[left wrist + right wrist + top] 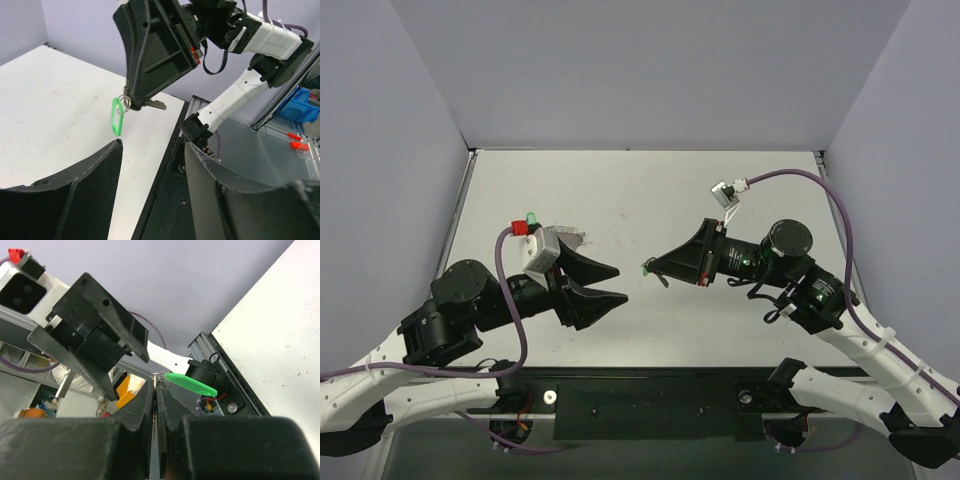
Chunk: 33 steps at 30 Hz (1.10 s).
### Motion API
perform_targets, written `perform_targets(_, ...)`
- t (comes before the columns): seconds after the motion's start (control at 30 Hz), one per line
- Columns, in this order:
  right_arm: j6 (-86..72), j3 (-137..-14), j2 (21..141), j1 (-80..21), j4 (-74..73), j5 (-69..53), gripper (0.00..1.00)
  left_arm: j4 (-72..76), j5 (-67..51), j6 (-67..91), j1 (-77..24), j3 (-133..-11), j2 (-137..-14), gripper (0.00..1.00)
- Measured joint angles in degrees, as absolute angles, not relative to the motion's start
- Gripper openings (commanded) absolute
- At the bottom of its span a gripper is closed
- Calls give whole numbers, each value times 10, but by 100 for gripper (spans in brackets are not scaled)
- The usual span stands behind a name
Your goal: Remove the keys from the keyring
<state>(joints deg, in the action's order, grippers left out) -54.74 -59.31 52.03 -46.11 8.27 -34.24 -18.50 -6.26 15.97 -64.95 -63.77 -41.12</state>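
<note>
My right gripper (653, 266) is shut and held above the white table (640, 200). A thin silver keyring is pinched between its fingers. In the left wrist view the small silvery keyring (125, 104) hangs at the right gripper's (131, 97) tip. A bright green plastic key head (117, 116) dangles from the ring, and a silver key blade (156, 104) sticks out sideways. The green head also shows in the right wrist view (190, 384). My left gripper (620, 282) is open and empty. It faces the right gripper across a short gap, and its fingertips (119, 142) are near the green head.
A black mounting rail (650, 400) runs along the table's near edge between the arm bases. Grey walls enclose the table at the back and sides. A purple cable (800, 175) loops over the right arm. A blue bin (300, 107) stands beyond the table.
</note>
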Motion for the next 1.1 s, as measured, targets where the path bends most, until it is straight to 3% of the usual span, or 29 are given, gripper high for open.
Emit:
perform_targets(0.23,-532,-579,492,-461,99,-372,0,-175,-51,159,-649,-629,-411,63)
perform_targets(0.6,-546,-570,491,-466,131,-419,0,-151,-67,111,-649,-620,-421,76)
perform_targets(0.77,-553,-567,495,-466,136,-421,0,-107,-62,64,-652,-566,-397,65)
perform_targets(0.93,-576,-567,509,-466,154,-416,0,6,-54,5,-659,-459,-336,64)
perform_targets(1.1,-629,-548,524,-466,200,-399,0,74,-45,-46,-668,-433,-325,60)
